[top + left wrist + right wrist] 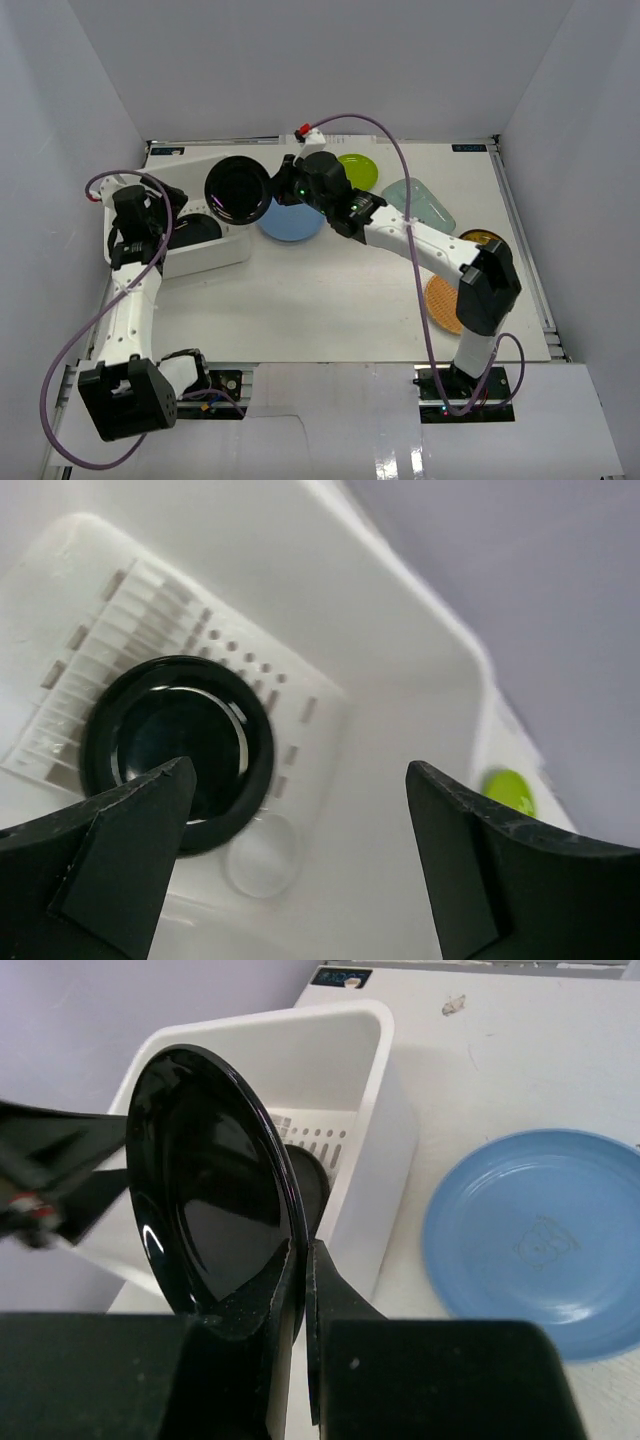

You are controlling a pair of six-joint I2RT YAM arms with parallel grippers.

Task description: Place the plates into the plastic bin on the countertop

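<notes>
The white plastic bin (222,255) stands at the left of the countertop (330,300). One glossy black plate (180,745) lies on its slotted bottom. My left gripper (298,770) hangs open high above that plate, with nothing between its fingers. My right gripper (302,1245) is shut on the rim of a second black plate (210,1190), held on edge over the bin's right end (238,188). A blue plate (292,222) lies right of the bin, below the right wrist.
On the countertop lie a lime green plate (357,168), a pale mint oblong plate (418,205), a gold-and-black plate (480,238) and a tan woven plate (443,303), partly under the right arm. Grey walls enclose the table.
</notes>
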